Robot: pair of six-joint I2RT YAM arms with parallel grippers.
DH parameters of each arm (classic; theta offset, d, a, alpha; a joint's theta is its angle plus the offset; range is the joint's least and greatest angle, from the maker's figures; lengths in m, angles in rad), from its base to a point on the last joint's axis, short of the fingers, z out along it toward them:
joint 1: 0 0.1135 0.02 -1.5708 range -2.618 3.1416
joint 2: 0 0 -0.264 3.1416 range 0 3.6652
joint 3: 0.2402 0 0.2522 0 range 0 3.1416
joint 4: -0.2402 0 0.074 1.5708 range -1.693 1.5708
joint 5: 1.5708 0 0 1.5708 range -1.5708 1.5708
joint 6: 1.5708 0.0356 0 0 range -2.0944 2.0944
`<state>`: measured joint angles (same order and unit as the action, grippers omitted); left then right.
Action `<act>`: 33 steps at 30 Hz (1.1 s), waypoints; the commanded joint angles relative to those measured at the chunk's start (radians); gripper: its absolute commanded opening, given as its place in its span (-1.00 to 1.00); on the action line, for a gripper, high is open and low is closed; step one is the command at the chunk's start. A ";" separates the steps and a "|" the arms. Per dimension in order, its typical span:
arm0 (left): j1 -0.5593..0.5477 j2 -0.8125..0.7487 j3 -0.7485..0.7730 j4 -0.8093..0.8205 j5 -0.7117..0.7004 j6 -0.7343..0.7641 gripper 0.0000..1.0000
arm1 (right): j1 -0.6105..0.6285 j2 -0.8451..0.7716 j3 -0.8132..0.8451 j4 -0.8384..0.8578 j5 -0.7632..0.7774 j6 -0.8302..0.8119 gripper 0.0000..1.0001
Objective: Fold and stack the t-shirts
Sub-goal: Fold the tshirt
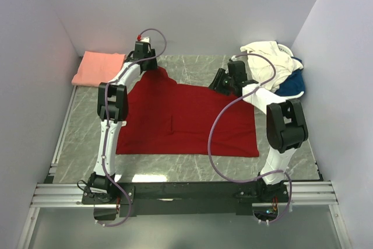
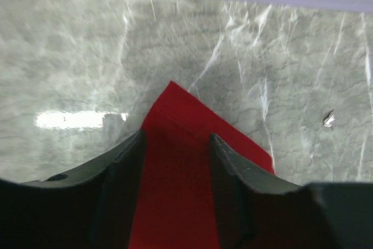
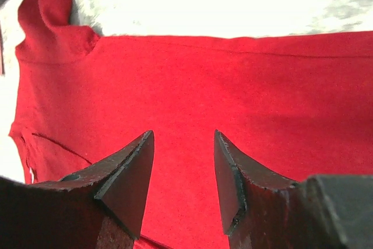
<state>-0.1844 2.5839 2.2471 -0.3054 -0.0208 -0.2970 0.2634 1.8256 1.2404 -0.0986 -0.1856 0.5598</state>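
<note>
A deep red t-shirt (image 1: 186,119) lies spread flat in the middle of the marble table. My left gripper (image 1: 152,67) is open over its far left sleeve tip (image 2: 175,144), fingers either side of the cloth. My right gripper (image 1: 217,83) is open just above the shirt's far right edge (image 3: 192,86), holding nothing. A folded salmon pink t-shirt (image 1: 98,67) lies at the far left corner. Cream-white (image 1: 269,58) and blue (image 1: 292,83) t-shirts sit in a heap at the far right.
White walls close in the table on the left, back and right. The table (image 1: 192,69) is grey marble. Purple cables loop from both arms over the shirt. A metal rail (image 1: 186,192) runs along the near edge.
</note>
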 commanded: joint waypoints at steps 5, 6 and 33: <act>0.013 0.010 0.006 0.008 0.071 -0.054 -0.22 | -0.049 -0.072 0.030 -0.056 0.003 -0.006 0.04; 0.013 0.005 0.005 0.011 0.077 -0.054 -0.30 | -0.055 -0.074 0.033 -0.065 0.011 -0.006 0.04; 0.020 -0.261 -0.208 0.199 0.194 -0.120 -0.99 | -0.216 0.239 0.364 -0.435 0.422 -0.052 0.05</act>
<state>-0.1711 2.3997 2.0632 -0.1642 0.1524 -0.4065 0.0463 2.0438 1.5379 -0.4732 0.1452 0.5209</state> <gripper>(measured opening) 0.012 0.526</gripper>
